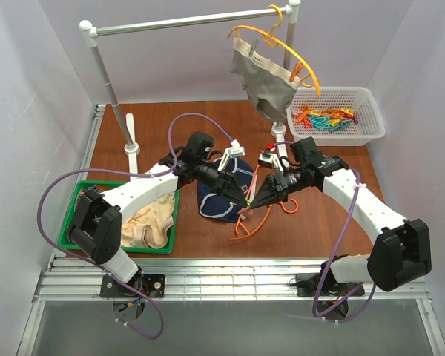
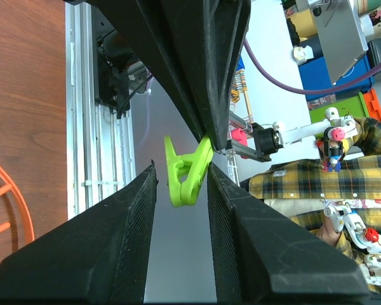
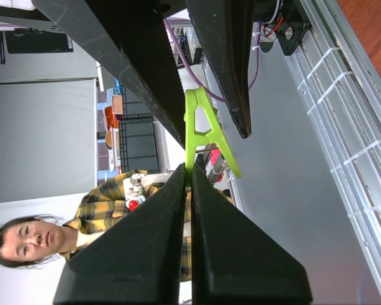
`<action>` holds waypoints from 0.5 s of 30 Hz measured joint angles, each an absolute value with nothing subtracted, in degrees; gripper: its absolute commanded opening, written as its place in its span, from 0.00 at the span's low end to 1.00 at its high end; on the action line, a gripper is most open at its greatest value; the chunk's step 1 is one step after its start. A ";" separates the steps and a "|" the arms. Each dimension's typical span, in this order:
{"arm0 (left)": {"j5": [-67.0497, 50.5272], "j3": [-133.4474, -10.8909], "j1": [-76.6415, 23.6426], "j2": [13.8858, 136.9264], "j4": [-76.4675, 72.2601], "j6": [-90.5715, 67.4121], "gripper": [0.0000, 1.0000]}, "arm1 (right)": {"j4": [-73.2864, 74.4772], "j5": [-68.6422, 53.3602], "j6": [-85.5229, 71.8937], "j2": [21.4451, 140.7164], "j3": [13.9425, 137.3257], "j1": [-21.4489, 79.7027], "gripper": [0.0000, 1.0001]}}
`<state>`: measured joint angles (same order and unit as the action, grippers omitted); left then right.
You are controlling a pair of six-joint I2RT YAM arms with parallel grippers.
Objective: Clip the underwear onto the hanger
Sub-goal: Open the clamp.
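The navy underwear (image 1: 216, 199) lies crumpled on the brown table, with the red-orange hanger (image 1: 258, 216) flat beside it on the right. Part of the hanger (image 2: 13, 203) shows as an orange arc in the left wrist view. Above them, my two grippers meet tip to tip at a lime-green clip (image 1: 248, 197). My right gripper (image 3: 188, 168) is shut on one leg of the clip (image 3: 200, 136). My left gripper (image 2: 181, 166) is narrowly open, its fingertips on either side of the clip (image 2: 187, 175). Its right finger (image 2: 232, 210) touches the clip, and a small gap remains at the other.
A green tray (image 1: 74, 215) at the left holds beige underwear (image 1: 152, 222). At the back right stands a white basket (image 1: 367, 111) of coloured clips. Grey underwear (image 1: 263, 78) hangs from a yellow-orange hanger on the rail (image 1: 178, 24), whose post (image 1: 132, 144) stands behind my left arm.
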<state>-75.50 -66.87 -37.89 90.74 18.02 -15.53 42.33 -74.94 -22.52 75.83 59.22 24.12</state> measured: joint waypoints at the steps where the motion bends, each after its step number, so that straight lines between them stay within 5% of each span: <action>1: -75.55 -66.89 -37.89 90.76 18.04 -15.53 0.26 | 42.30 -74.91 -22.50 75.79 59.22 24.12 0.01; 15: -76.79 -68.29 -38.92 92.16 18.31 -15.92 0.31 | 42.44 -74.78 -22.46 74.96 58.26 24.43 0.01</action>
